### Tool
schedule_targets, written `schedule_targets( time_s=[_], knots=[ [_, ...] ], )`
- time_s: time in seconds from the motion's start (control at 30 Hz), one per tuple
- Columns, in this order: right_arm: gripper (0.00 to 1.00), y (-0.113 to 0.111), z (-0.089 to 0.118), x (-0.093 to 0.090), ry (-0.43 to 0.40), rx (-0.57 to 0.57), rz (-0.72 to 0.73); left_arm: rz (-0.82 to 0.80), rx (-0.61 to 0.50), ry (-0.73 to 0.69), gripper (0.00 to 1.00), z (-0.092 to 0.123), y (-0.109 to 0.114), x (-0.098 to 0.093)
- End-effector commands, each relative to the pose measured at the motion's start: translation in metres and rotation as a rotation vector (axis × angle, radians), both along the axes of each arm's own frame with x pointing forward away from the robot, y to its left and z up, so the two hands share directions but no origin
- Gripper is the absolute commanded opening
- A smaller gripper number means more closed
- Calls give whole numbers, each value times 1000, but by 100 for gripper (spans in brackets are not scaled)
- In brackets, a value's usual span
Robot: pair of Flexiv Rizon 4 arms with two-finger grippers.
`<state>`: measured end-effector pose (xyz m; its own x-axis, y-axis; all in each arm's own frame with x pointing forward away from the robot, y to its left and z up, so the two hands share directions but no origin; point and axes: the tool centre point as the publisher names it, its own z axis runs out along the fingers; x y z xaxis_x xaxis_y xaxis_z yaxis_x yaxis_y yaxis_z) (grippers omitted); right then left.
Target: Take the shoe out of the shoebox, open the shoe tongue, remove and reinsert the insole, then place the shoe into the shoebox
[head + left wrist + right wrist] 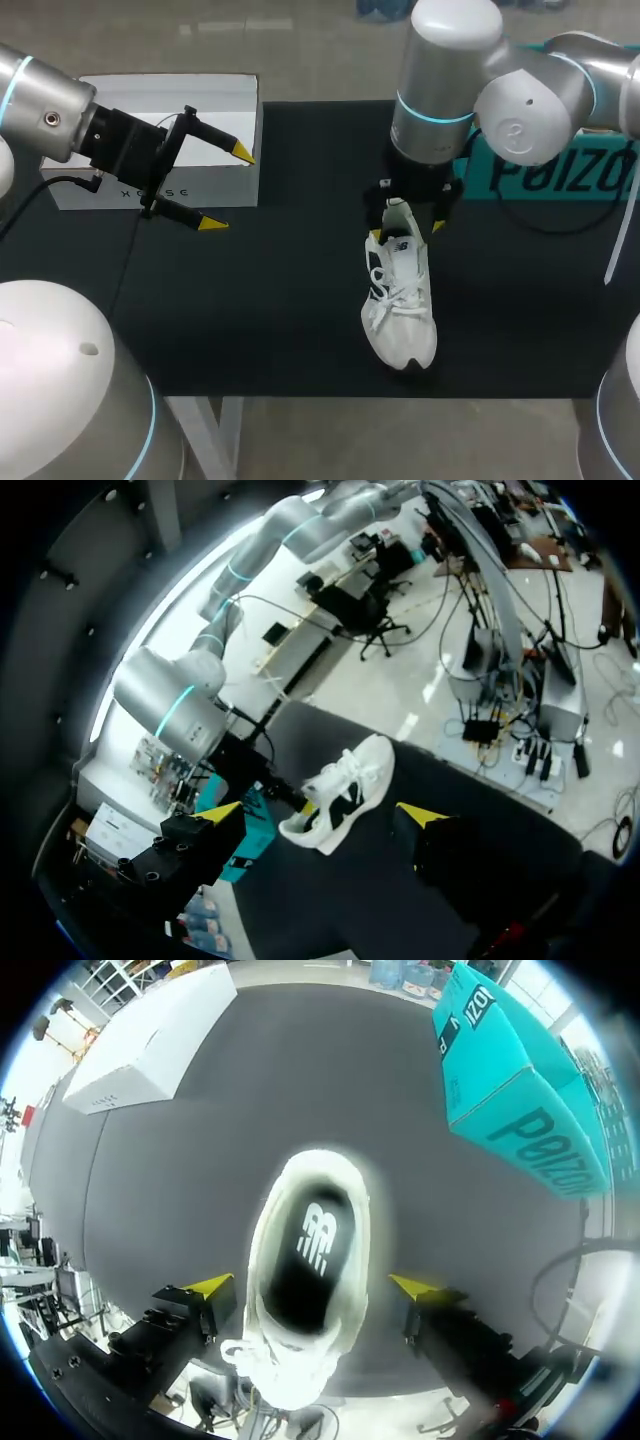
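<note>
Flanking shoe (400,310): white box (150,95), teal box (510,1080)

Your head camera sits high up behind the robot and looks down on the whole black table (280,320). Your left wrist camera is out by the table's left side and looks across it from farther away, out toward the room. Your right wrist camera points straight down from very close, right above the white shoe (305,1270). You see that shoe and the table in all three views.
</note>
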<state>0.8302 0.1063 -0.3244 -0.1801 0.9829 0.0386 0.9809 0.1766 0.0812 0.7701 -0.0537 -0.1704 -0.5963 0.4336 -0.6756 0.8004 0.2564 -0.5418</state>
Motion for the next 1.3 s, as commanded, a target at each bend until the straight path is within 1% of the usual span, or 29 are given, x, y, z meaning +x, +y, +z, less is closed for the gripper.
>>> schedule_targets(
  time_s=[0.03,0.27,0.3,0.33,0.37,0.5,0.53,0.7,0.97,1.1,1.17,1.2,1.23,1.27,1.3],
  knots=[
    [100,-6,26,-25,-39,-6,-1,0,3,0,100,0,0,0],
    [100,-5,36,-50,-40,2,-3,0,3,0,100,0,0,0],
    [50,-4,35,-53,-32,3,2,0,3,0,100,0,0,0],
    [15,-3,32,-56,-18,7,8,0,3,0,100,0,0,0],
    [0,-1,28,-57,-3,3,15,0,3,0,100,0,0,0],
    [0,3,11,-59,31,2,24,0,3,0,100,0,0,0],
    [0,4,10,-58,36,2,24,0,3,0,100,0,0,0],
    [0,6,-3,-48,50,1,21,0,3,0,100,0,0,0],
    [0,2,-12,-37,60,8,11,0,3,0,100,0,0,0],
    [0,-1,-4,-38,53,25,18,0,3,0,100,0,0,0],
    [0,-1,3,-40,53,41,60,0,3,0,100,0,0,0],
    [0,-2,7,-41,96,53,120,0,3,0,100,0,0,0],
    [0,-2,11,-42,115,92,185,0,3,0,100,0,0,0],
    [0,0,13,-42,127,125,289,0,3,0,100,0,0,0],
    [0,3,16,-44,148,110,381,0,3,0,100,0,0,0]
  ],
)
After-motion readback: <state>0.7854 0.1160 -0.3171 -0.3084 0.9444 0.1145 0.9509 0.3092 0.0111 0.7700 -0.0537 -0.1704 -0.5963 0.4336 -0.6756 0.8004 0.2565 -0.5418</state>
